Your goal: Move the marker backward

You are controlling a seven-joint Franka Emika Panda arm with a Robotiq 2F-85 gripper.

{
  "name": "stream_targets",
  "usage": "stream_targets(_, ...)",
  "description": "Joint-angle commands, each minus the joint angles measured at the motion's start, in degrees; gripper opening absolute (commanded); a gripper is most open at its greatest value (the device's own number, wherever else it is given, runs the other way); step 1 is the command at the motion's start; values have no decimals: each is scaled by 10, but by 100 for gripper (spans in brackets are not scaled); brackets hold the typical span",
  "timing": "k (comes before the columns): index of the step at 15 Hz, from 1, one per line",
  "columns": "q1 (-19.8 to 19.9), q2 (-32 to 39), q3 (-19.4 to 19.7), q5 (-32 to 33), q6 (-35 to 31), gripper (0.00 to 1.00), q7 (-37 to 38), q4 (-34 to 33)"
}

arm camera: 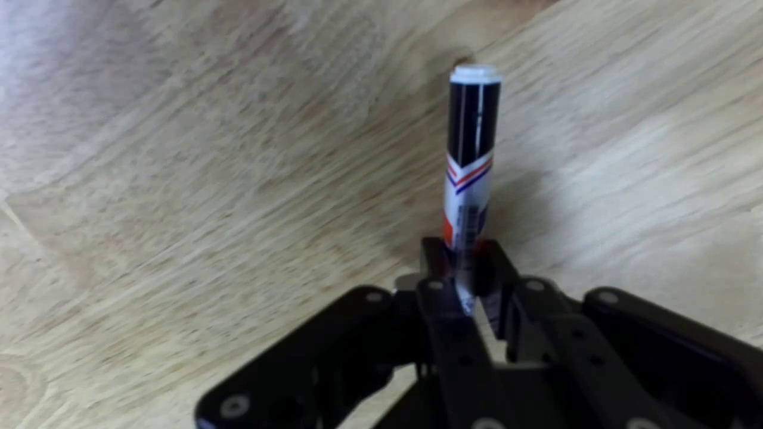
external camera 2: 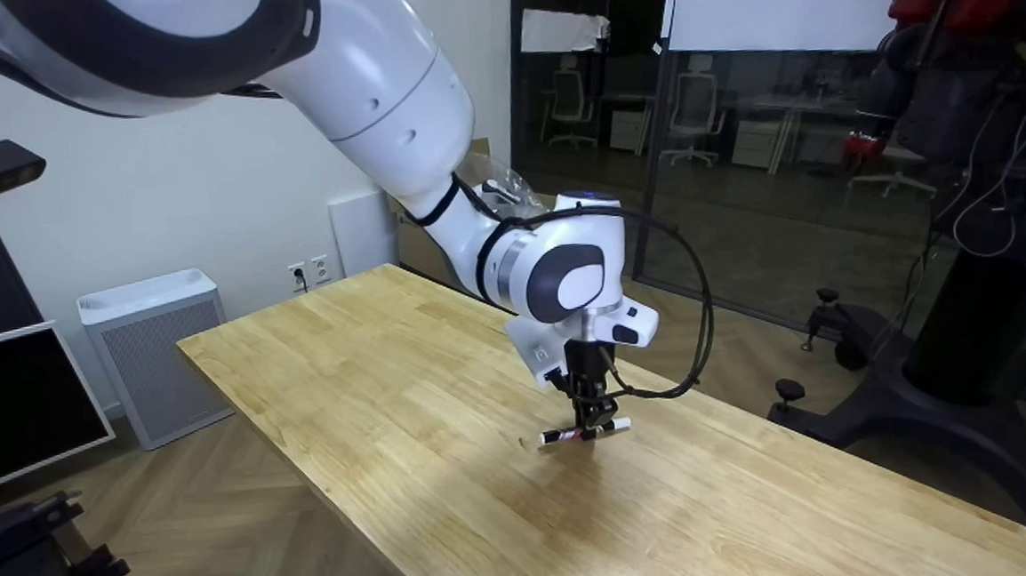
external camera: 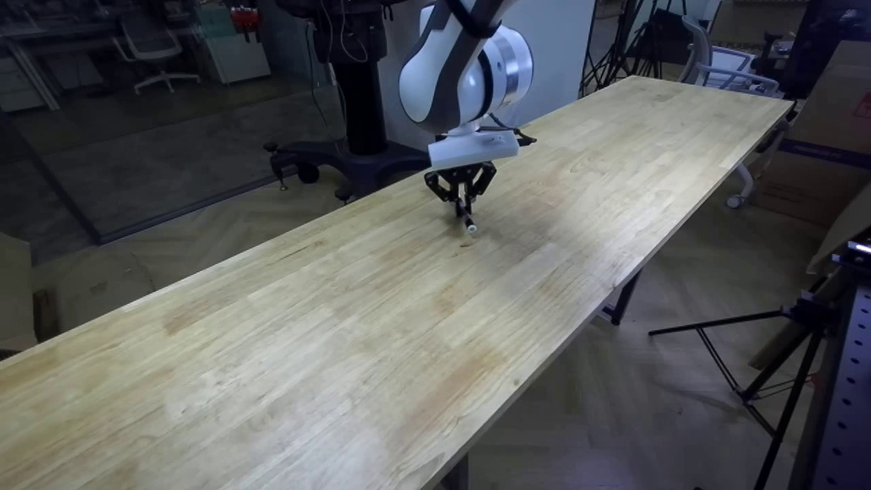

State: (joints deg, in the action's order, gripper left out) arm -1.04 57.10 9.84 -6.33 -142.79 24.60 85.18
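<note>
grip engaged: hold point and handling

1. a long, pale wooden tabletop [external camera: 340,306] extends beneath the work in both exterior views.

2. a white, rounded, hard-shelled robot arm [external camera 2: 395,108] with dark grey trim reaches down over it.

3. the black, angular, two-fingered gripper [arm camera: 463,250] has its jaws clamped on a slim, cylindrical marker [arm camera: 471,173], black and white with red and blue label stripes; one finger bears on each side.

4. position: the marker sits between the fingertips, at tabletop level or slightly above; contact with the wood cannot be confirmed. both ends project past the fingers.

5. handling: the barrel is judged to be light, stiff plastic, smooth enough to slip or roll if released unevenly. hold it across the labelled mid-section, as shown, for balance; near an end it would probably pivot. for the backward move, apply moderate pressure and lower gently before release.

6. the small, round, white end [arm camera: 475,74] stands clear of the fingers; do not take hold here.
</note>
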Motion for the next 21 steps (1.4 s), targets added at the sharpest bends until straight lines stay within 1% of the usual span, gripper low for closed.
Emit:
stream_targets(1, -10, -78, 12, 17, 8, 5, -10, 97)
stream_targets(4, -25, -134, 18, 21, -47, 5, 1, 190)
stream_targets(8, -59, -192, 18, 14, -136, 5, 23, 311)
stream_targets(12, -104, -222, 18, 8, -181, 5, 45, 401)
stream_targets(16, -133, -234, 19, 7, -194, 5, 54, 442)
stream_targets(20, -142, -232, 24, 5, -233, 5, 53, 454)
stream_targets(21, -145, -232, 27, 5, -238, 43, 52, 456)
